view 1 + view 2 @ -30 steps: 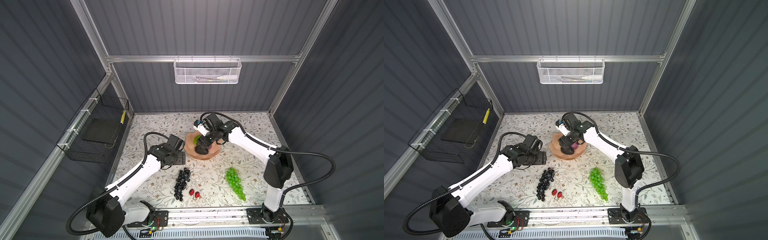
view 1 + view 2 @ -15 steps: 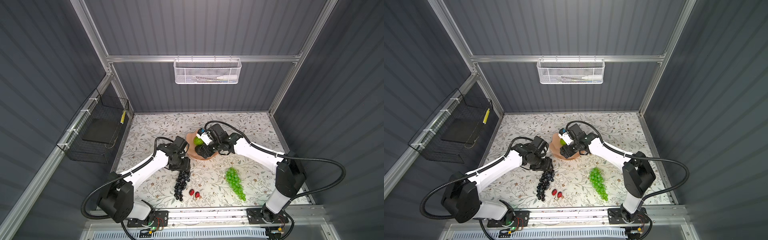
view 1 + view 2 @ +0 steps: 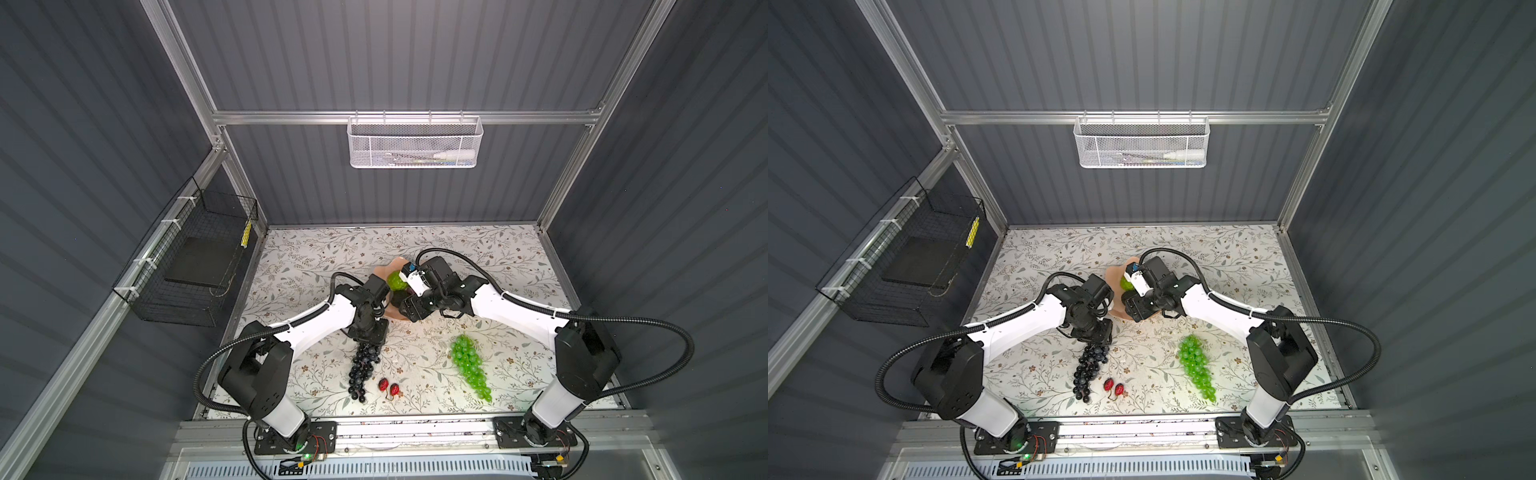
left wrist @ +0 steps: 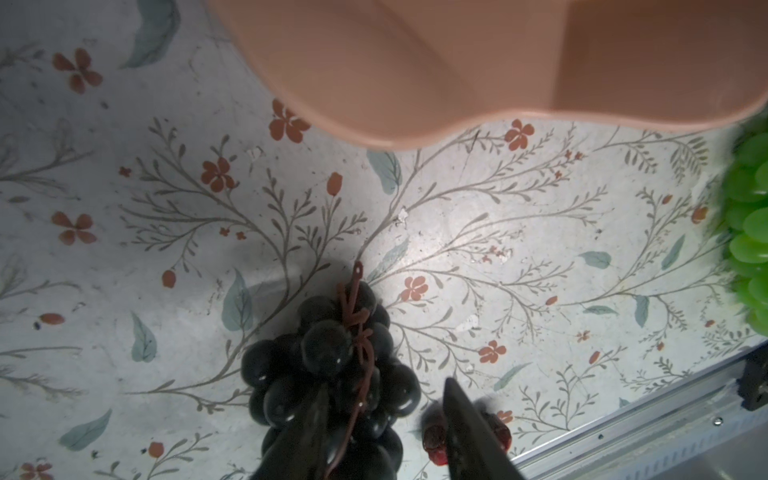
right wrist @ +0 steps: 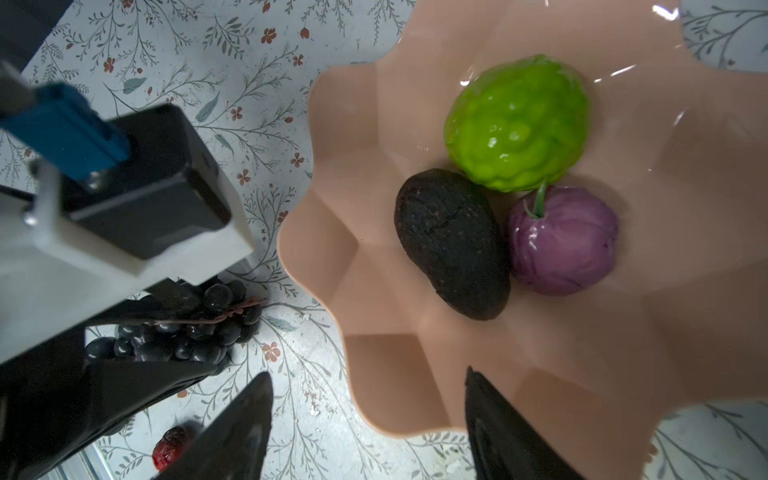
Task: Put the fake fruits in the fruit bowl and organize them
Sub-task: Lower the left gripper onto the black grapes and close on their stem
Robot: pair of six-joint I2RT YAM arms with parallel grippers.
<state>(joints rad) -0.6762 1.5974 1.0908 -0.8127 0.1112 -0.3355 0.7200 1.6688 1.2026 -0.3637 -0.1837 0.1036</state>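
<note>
A: Bowl contents?
B: Peach-pink fruit bowl, scalloped rim. Holds 3, all touching: lime-green bumpy fruit, black avocado, purple fruit.
A: Outside the bowl?
B: 2 bunches, 2 red berries. Dark grape bunch lies near the bowl, green grape bunch farther off.
A: Grippers?
B: Left gripper is astride the dark bunch's stem end, gap at one finger. Right gripper is wide and empty at the bowl rim. In both top views the arms hide most of the bowl.
</note>
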